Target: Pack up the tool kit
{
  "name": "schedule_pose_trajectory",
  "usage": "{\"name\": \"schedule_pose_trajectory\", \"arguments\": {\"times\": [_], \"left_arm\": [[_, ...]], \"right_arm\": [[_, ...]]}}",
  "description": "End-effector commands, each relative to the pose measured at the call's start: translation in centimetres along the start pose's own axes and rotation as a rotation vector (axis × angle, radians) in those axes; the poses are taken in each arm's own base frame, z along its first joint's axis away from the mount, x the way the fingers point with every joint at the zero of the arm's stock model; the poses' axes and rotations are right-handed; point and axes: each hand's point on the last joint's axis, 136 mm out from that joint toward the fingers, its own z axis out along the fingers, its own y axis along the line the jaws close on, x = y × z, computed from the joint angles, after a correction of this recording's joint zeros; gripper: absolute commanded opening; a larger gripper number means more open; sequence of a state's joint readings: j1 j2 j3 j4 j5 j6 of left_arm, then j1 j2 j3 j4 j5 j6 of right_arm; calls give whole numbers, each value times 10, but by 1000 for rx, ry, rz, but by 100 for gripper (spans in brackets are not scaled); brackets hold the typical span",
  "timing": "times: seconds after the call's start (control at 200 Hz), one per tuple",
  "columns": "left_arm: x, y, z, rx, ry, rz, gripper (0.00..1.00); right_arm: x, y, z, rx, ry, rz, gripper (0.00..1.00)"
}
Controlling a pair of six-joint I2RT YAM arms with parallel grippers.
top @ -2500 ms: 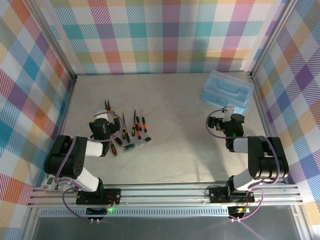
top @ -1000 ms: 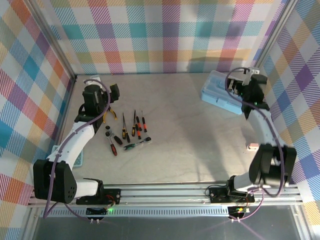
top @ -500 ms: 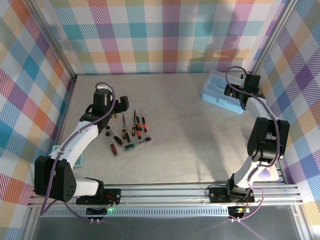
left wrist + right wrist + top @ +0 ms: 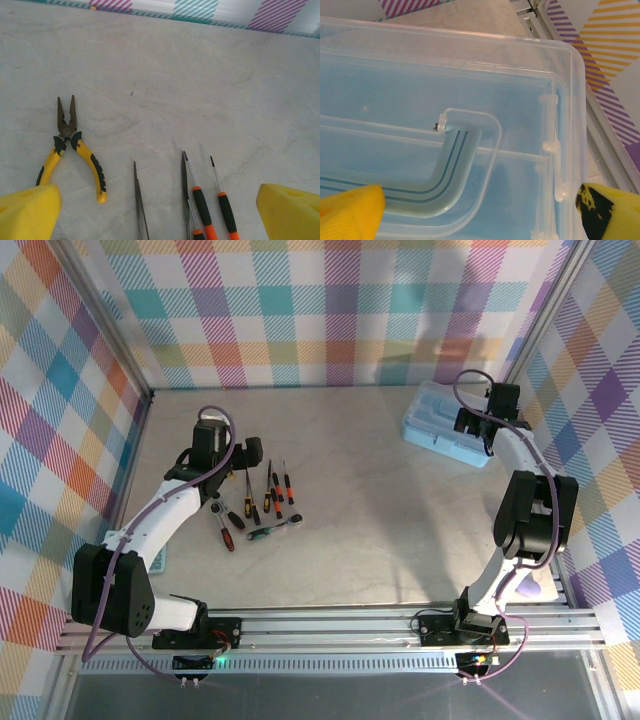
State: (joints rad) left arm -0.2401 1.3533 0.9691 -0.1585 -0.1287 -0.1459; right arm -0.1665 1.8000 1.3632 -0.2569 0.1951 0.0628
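The tool kit's light-blue box [image 4: 436,426] lies shut at the back right of the table, its clear lid [image 4: 445,85] and moulded handle [image 4: 462,160] close under my right wrist camera. My right gripper [image 4: 472,423] hovers over the box's right end, open, its yellow fingertips [image 4: 350,212] wide apart with nothing between them. The tools lie in a loose row at the left: yellow-handled pliers [image 4: 77,150], orange-and-black screwdrivers [image 4: 202,207], thin dark shafts [image 4: 139,200], a ratchet wrench [image 4: 280,527] and a red-handled screwdriver [image 4: 228,537]. My left gripper [image 4: 246,451] hangs open above the row's far end.
Checkered walls and metal frame posts [image 4: 110,330] close in the table on three sides. A rail [image 4: 330,625] carrying both arm bases runs along the near edge. A small pale-green object [image 4: 164,562] lies near the left wall. The middle of the table [image 4: 370,510] is bare.
Both arms have unfolded from near their bases and reached back. The left gripper then moved to the right over the tools; the right one settled over the box's right end.
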Motion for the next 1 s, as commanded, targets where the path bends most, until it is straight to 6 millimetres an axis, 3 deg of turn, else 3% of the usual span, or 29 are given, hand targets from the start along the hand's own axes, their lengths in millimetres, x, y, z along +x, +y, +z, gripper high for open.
{"name": "schedule_pose_trajectory", "arguments": {"times": [0.0,0.325,0.555,0.615,0.695,0.825,0.99], "left_arm": [[-1,-9,0,27,7,-5,100],[-1,-25,8,58,17,10,100],[0,-36,13,75,25,21,100],[0,-38,15,79,27,22,100],[0,-41,16,86,30,23,100],[1,-45,17,98,35,30,99],[4,-52,19,130,44,32,100]], "right_arm": [[59,-2,4,-27,203,0,99],[107,40,-33,-193,315,37,99],[139,106,-83,-335,392,-9,99],[141,115,-95,-349,396,-18,99],[128,112,-109,-344,355,-15,99],[83,98,-123,-268,234,-95,99],[39,75,-97,-149,152,-158,99]]}}
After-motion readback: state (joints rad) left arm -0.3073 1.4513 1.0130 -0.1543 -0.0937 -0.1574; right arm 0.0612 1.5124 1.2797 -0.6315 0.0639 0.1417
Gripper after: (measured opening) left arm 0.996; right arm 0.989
